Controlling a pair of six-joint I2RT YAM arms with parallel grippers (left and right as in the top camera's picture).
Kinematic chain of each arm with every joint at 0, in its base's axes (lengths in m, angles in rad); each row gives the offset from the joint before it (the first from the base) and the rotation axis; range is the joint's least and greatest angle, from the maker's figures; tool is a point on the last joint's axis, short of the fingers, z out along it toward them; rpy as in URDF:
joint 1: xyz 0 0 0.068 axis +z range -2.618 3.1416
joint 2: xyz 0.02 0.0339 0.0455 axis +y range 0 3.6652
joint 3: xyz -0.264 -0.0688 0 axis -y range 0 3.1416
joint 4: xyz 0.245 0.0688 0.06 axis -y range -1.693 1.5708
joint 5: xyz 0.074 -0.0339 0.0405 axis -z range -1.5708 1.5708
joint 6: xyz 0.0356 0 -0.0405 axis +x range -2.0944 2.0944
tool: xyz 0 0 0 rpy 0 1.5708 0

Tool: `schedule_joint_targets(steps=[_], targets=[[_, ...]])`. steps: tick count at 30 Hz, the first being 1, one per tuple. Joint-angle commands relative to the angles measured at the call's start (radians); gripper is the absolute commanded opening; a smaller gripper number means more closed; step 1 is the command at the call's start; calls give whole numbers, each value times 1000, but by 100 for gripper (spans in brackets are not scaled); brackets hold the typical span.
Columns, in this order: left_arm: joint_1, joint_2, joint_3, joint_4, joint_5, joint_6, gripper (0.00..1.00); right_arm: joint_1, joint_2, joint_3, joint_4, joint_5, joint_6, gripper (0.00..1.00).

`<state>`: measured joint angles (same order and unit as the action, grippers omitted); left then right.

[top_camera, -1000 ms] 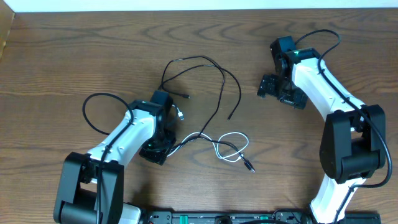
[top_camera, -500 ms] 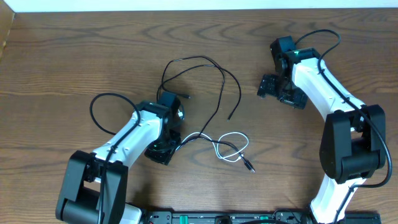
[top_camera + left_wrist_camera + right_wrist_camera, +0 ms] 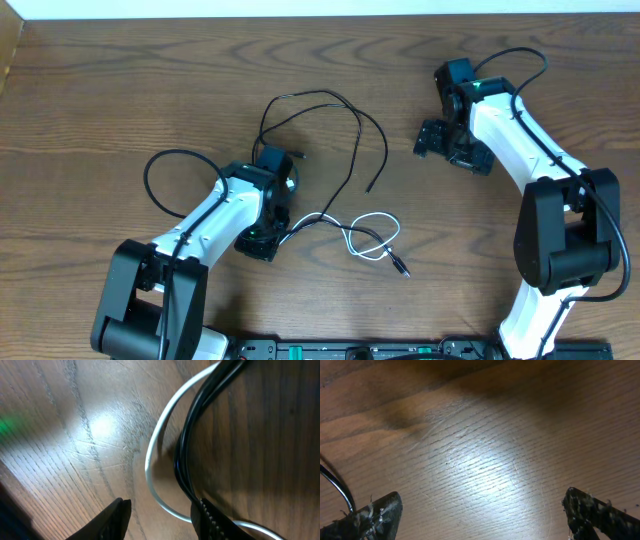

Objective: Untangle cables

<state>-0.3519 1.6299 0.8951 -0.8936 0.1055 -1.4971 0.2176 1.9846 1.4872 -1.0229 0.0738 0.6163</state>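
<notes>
A long black cable [image 3: 357, 128] loops across the table's middle, its plug end [image 3: 400, 268] lying near the front. It crosses a shorter white cable [image 3: 372, 236] coiled just right of my left gripper [image 3: 262, 240]. In the left wrist view the white cable [image 3: 149, 457] curves over the wood between the parted jaws of my left gripper [image 3: 161, 510], low over the table. The black cable [image 3: 182, 455] runs down against the right finger [image 3: 207, 520]. Nothing is clamped. My right gripper [image 3: 428, 140] stands wide open at the far right; in its wrist view, my right gripper [image 3: 482, 507] has only bare wood between the fingers.
The left arm's own thick black wire [image 3: 165, 170] arcs out to the left of the arm. A thin black strand [image 3: 335, 485] shows at the left edge of the right wrist view. The table's far edge [image 3: 320, 14] meets a white wall.
My left arm has shifted a little to the right, toward the crossing of the cables. The cables and the right arm have not moved.
</notes>
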Motion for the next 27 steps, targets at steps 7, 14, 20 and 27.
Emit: schedule_joint_targets(steps=[7,14,20,27], targets=[[-3,13,-49,-2,-27,-34,38,6,-19,-5,2,-6,-12,99],[-3,13,-130,39,-27,-35,35,6,-19,-5,2,-6,-11,99],[-3,12,-140,35,-97,-34,28,6,-19,-5,2,-6,-11,99],[-2,12,-138,36,-169,8,7,6,-19,-5,2,-6,-12,99]])
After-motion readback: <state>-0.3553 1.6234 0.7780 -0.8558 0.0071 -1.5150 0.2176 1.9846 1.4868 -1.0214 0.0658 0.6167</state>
